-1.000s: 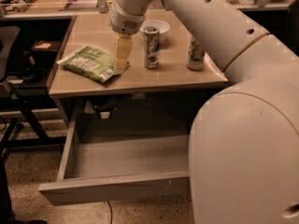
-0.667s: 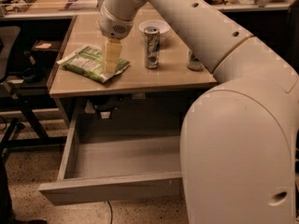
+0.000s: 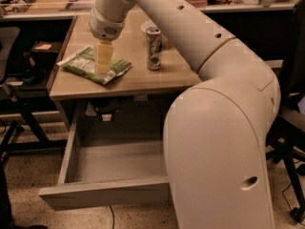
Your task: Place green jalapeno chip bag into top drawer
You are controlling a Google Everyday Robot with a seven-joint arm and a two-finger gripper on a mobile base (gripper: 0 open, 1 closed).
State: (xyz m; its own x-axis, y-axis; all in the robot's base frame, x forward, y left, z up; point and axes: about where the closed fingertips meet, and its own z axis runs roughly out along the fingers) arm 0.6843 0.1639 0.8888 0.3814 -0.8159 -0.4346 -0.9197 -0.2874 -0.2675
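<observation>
In the camera view, the green jalapeno chip bag (image 3: 80,64) lies flat on the wooden tabletop (image 3: 143,80), near the front left corner. The gripper (image 3: 104,68) slants down at the bag. Its yellowish tip sits over the middle of the bag, a bit toward the right end, so green bag shows on both sides of it. The tip looks very close to the top of the bag, but I cannot tell if they touch. I also cannot tell if the gripper is open or closed, but it has hold of nothing.

The bag's long side runs from the back left toward the front right of the tabletop. 1 short end points to the left edge and the other points toward the can. The bag is crinkly, with green and white patches.

The big white arm (image 3: 214,128) fills the right side of the picture. It rises from the bottom, bends at a round joint, and reaches up and left across the tabletop. Its last part turns down over the bag.

1 silvery can (image 3: 153,49) stands upright to the right of the bag, apart from it.

The top drawer (image 3: 105,192) is pulled open under the tabletop, and its smooth grey inside shows. The bag lies up on the tabletop, above the drawer.
</observation>
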